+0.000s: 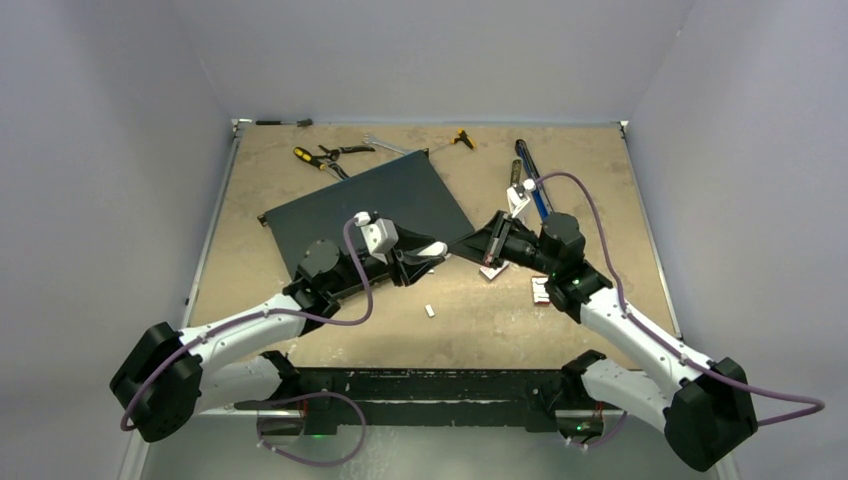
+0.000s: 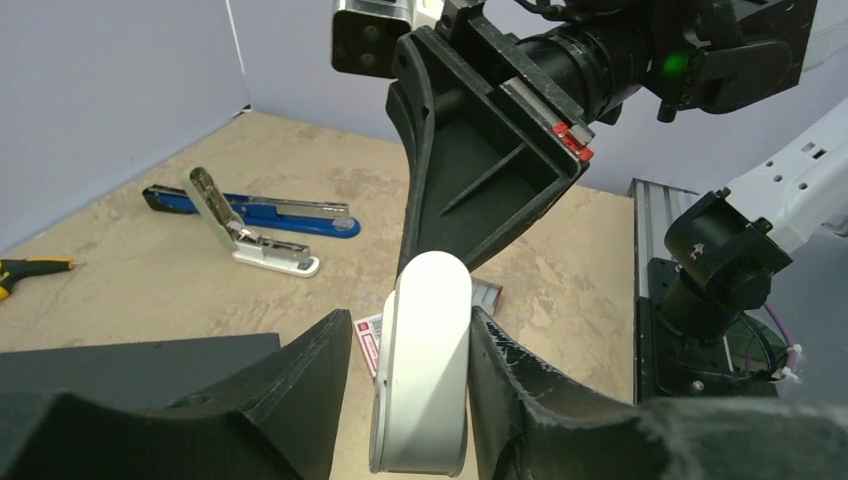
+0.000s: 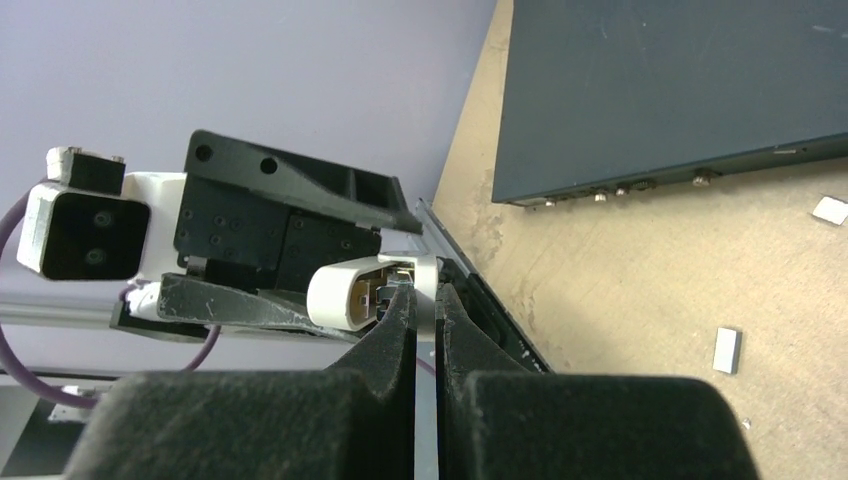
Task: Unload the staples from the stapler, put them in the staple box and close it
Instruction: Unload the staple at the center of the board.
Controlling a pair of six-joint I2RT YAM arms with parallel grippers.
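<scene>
A white stapler (image 1: pixel 436 250) hangs above the table between both arms. My left gripper (image 1: pixel 428 256) stands round its rounded body (image 2: pixel 425 370). The right finger touches it, and a slit of table shows beside the left finger (image 2: pixel 300 390). My right gripper (image 1: pixel 470 243) is shut on the thin white arm of the opened stapler. A short silvery strip of staples (image 1: pixel 430 311) lies on the table below, also seen in the right wrist view (image 3: pixel 728 350). A second pale bit (image 3: pixel 830 210) lies near the dark board.
A dark grey board (image 1: pixel 370 200) lies behind the left gripper. An open white stapler (image 1: pixel 518 195) and a blue one (image 1: pixel 533 180) lie at the back right. Two red-and-white boxes (image 1: pixel 493 270) (image 1: pixel 540 290) sit under the right arm. Pliers (image 1: pixel 315 155) and other hand tools line the far edge.
</scene>
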